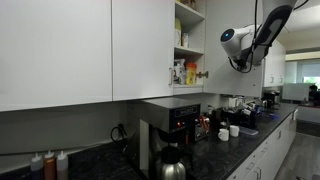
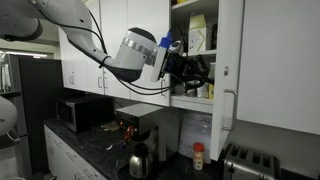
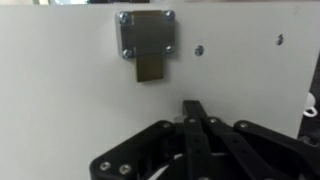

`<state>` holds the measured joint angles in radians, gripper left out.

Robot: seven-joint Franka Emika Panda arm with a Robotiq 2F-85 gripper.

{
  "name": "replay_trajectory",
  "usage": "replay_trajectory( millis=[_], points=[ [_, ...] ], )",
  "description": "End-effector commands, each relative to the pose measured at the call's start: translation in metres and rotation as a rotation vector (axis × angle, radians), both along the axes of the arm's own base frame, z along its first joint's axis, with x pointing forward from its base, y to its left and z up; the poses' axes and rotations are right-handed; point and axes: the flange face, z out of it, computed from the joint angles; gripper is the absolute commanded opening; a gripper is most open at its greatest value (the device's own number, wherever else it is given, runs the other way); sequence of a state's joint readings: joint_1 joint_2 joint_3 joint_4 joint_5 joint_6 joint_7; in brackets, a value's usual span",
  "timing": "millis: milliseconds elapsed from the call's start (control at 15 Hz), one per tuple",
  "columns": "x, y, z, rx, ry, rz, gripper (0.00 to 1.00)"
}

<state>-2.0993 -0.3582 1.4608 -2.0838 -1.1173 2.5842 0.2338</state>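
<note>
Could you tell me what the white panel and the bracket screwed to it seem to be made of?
The white panel looks like painted or laminated board: smooth, matt, evenly white, no grain. The bracket is probably metal: dull silver-grey with a slight sheen and screw heads at its corners; its lower tab looks brassy, though it is blurred.

- No word, brand, number or sign can be read in any view
- In an exterior view the packages (image 1: 185, 72) on the open cupboard shelf carry yellow and red labels, too small to make out
- In an exterior view the small jar (image 2: 198, 155) on the counter has a pale label, blurred
- In the wrist view the white cupboard door (image 3: 60, 90) and its metal latch (image 3: 146, 38) bear no legible marking
</note>
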Motion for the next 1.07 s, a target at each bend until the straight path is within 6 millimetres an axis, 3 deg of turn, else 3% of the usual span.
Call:
replay_trajectory(
  millis=[0, 400, 1000],
  points=[
    [0.003, -0.007, 0.006, 0.188, 0.065, 0.005, 0.00],
    [0.003, 0.001, 0.009, 0.432, 0.151, -0.045, 0.00],
    [0.002, 0.017, 0.030, 0.731, 0.202, -0.078, 0.00]
  ],
)
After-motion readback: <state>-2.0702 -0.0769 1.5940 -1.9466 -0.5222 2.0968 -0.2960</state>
